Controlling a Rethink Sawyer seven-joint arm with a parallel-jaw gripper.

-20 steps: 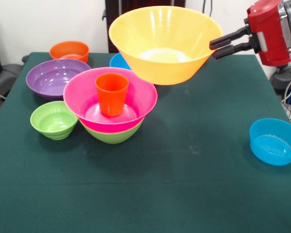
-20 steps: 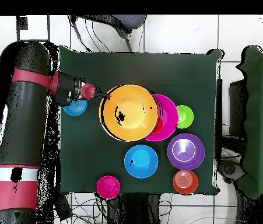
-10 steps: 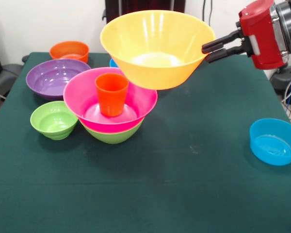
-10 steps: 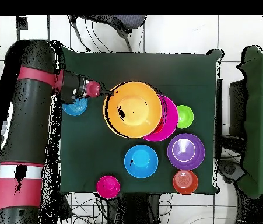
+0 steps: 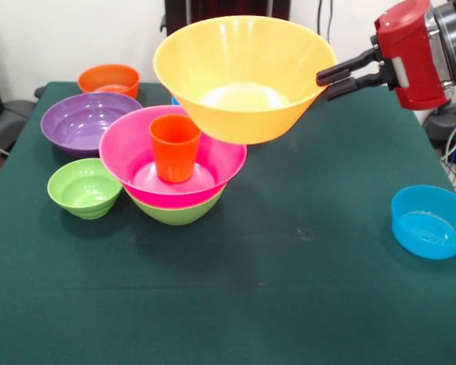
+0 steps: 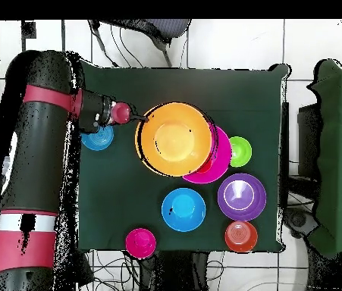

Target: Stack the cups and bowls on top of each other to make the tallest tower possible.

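Nearest the front edge, toward the right side, sits a small blue plastic bowl [image 5: 430,221]. Mid-table on the left is the tower [image 5: 175,171]: green bowl, glossy pink bowl [image 5: 213,156], tapered orange plastic cup [image 5: 175,147] standing inside. Above it, toward the back edge, my gripper [image 5: 334,74] is clamped on the rim of the big yellow-orange plastic bowl [image 5: 243,76], held in the air, overlapping the pink one.

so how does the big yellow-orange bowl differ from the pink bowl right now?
The yellow-orange bowl is held in the air by the gripper, which is shut on its rim; the pink bowl sits nested in a green bowl on the table. The yellow-orange bowl is empty; the pink bowl holds an upright orange cup. The yellow-orange bowl looks deeper and larger. Both are glossy, round, and open side up.
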